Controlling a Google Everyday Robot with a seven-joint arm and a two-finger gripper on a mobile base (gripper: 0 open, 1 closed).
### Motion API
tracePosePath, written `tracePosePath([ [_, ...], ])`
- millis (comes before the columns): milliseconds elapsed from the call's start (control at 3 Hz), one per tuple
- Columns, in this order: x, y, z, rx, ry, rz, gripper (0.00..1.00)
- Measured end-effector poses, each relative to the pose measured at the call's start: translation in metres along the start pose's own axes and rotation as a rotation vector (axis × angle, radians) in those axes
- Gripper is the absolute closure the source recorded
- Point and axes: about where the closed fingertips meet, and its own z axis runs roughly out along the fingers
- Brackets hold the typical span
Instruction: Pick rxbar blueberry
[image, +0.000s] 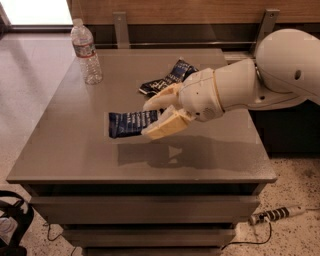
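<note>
The rxbar blueberry (129, 123) is a flat dark-blue wrapper with white lettering. My gripper (154, 116) reaches in from the right and is shut on the bar's right end, one cream finger (161, 100) above it and one below. The bar hangs level a little above the grey table top (75, 150), with its shadow on the surface beneath. The white arm (280, 70) extends from the right edge of the camera view.
A larger dark-blue snack bag (172, 76) lies on the table just behind the gripper. A clear water bottle (86, 52) stands at the far left corner. A power strip (275, 215) lies on the floor at the right, and a black object (12, 220) at the lower left.
</note>
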Motion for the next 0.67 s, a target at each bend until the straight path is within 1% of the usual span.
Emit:
tracePosePath([
  [333, -0.0140, -0.0129, -0.0073, 0.008, -0.005, -0.027, 1.00],
  [667, -0.0233, -0.0194, -0.0132, 0.021, 0.000, -0.062, 1.00],
])
